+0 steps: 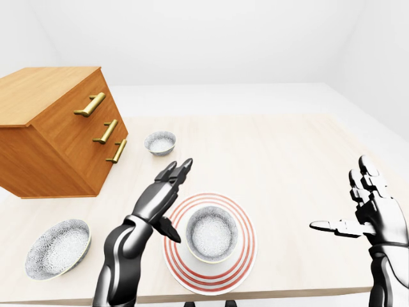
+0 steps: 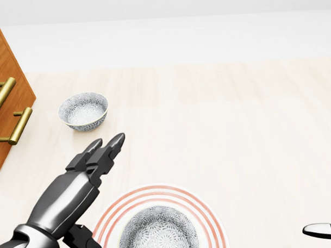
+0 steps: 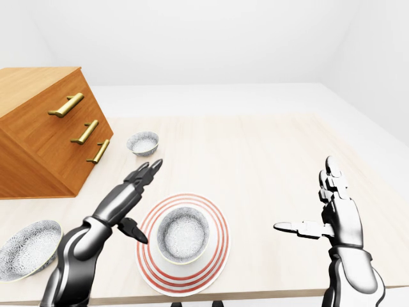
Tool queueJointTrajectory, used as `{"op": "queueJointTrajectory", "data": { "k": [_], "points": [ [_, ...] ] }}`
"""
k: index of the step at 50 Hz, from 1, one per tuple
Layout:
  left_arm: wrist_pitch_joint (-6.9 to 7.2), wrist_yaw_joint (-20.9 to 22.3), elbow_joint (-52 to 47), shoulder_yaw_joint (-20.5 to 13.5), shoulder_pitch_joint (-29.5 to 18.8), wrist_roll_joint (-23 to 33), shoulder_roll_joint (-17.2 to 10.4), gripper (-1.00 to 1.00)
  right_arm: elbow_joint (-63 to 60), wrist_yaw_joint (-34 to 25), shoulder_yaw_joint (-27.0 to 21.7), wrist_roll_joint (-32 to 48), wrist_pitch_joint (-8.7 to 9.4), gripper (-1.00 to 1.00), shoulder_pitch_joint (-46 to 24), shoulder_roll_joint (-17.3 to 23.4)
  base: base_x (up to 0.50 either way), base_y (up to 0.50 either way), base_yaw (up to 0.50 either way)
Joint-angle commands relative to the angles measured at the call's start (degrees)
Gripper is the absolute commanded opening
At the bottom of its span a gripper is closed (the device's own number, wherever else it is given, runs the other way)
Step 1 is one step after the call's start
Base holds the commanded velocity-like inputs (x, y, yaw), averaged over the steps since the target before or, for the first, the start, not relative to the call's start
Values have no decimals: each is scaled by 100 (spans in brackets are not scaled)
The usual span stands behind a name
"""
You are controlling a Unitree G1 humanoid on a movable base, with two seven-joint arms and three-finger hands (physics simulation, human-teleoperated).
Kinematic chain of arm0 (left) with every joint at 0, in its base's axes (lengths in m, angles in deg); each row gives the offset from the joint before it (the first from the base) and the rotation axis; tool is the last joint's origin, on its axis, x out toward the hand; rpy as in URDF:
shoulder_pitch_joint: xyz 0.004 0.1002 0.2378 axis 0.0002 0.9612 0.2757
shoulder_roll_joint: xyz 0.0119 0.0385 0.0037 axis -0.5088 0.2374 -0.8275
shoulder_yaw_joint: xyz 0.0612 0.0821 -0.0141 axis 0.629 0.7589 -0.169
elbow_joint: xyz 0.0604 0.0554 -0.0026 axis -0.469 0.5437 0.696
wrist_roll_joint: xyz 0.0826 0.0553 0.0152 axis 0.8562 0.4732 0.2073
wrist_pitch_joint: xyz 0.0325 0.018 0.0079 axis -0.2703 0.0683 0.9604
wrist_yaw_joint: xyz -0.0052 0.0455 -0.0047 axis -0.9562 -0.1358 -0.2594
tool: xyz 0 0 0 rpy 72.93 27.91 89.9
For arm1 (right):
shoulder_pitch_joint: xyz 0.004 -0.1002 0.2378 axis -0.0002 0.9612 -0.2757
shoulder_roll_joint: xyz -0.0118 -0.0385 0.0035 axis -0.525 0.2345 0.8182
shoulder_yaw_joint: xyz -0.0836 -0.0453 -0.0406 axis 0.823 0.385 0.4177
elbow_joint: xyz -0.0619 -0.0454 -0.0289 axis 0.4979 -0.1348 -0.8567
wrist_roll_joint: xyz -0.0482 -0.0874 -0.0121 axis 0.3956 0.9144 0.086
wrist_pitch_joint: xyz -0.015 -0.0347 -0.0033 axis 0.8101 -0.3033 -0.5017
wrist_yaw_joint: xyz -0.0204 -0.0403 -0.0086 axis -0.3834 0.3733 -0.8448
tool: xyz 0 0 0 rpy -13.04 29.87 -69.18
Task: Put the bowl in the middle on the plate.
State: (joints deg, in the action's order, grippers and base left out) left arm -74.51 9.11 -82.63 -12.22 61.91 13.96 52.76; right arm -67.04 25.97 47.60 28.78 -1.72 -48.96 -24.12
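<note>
The middle bowl (image 1: pixel 211 233) sits upright on the red-ringed plate (image 1: pixel 245 251), mouth facing up. It is round, so no long axis shows. In the left-eye view it lies just right of the left hand (image 1: pixel 163 192) and below its fingertips, apart from them. That hand is open and holds nothing. Its fingers (image 1: pixel 182 167) stretch straight toward the view's upper right, and the thumb (image 1: pixel 171 231) angles down near the plate's left rim.

The right hand (image 3: pixel 332 214) hangs well right of the plate, also open and empty, with its thumb pointing left.

Beyond the left fingertips stands a smaller patterned bowl (image 1: pixel 160 142) beside the wooden drawer chest (image 1: pixel 51 128). A wider patterned bowl (image 1: pixel 57 248) rests on the table (image 1: pixel 281 166) left of the left forearm.
</note>
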Motion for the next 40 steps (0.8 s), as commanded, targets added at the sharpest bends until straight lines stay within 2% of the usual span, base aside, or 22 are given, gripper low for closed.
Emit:
{"op": "queueJointTrajectory", "data": {
  "k": [1,3,4,5,6,7,8,9,10,12,15,16,17,19,20,24,26,27,29,32,35,40],
  "points": [
    [0,264,264,-234,-419,-885,83,100,30,7,9,-4,0,100,-8,12,0,0,0],
    [0,233,337,-210,-430,-1094,80,100,33,9,15,-3,0,100,-9,13,0,0,0],
    [198,369,248,-188,-417,-1182,117,100,13,8,13,-5,0,100,-5,12,0,0,0],
    [175,278,380,-183,-447,-1234,89,100,2,5,10,-7,0,100,-3,10,0,0,0],
    [265,290,476,-173,-462,-1326,90,100,-26,0,2,-12,0,100,1,9,0,0,0],
    [628,425,443,-186,-456,-1579,188,100,40,1,6,-2,0,100,-8,13,0,0,0],
    [675,402,435,-158,-454,-1620,157,100,45,2,7,-3,0,100,-9,14,0,0,0],
    [1000,443,369,-193,-505,-1852,271,100,44,1,6,-8,0,100,-11,17,0,0,0],
    [1000,514,250,-180,-510,-2057,318,100,24,-1,6,-7,0,100,-4,15,0,0,0],
    [1000,380,214,-147,-559,-2452,358,100,-1,-5,1,-8,0,100,-4,14,0,0,0],
    [1000,109,429,0,-463,-2534,286,100,-22,-10,-1,-5,0,100,-3,10,0,0,0],
    [1000,114,435,-15,-446,-2796,370,100,13,-13,-2,-5,0,100,-4,9,0,0,0],
    [1000,-84,520,-41,-440,-2900,401,100,31,-13,-6,-11,0,100,-8,14,0,0,0],
    [1000,-188,553,-85,-492,-3197,390,100,2,-12,-2,-9,0,100,-4,14,0,0,0],
    [1000,-279,558,-216,-557,-3584,484,100,-37,-16,-4,-10,0,100,0,11,0,0,0],
    [1000,-693,509,-374,-786,-4372,495,100,49,-10,6,16,0,100,-5,7,0,0,0],
    [1000,-845,521,-339,-809,-4491,421,100,39,-9,5,10,0,100,-2,8,0,0,0],
    [1000,-967,453,-454,-797,-4906,558,100,47,-5,3,6,0,100,-2,9,0,0,0],
    [1000,-1160,628,-331,-762,-4947,438,100,61,-7,10,12,0,100,3,8,0,0,0],
    [1000,-1277,823,-253,-711,-5153,422,100,44,-11,2,2,0,100,12,9,0,0,0],
    [1000,-1309,1074,-231,-723,-5178,345,100,38,-13,10,16,0,100,14,-3,0,0,0],
    [1000,-1373,869,-334,-776,-5534,347,100,45,-18,13,18,0,100,5,7,0,0,0]
  ]
}}
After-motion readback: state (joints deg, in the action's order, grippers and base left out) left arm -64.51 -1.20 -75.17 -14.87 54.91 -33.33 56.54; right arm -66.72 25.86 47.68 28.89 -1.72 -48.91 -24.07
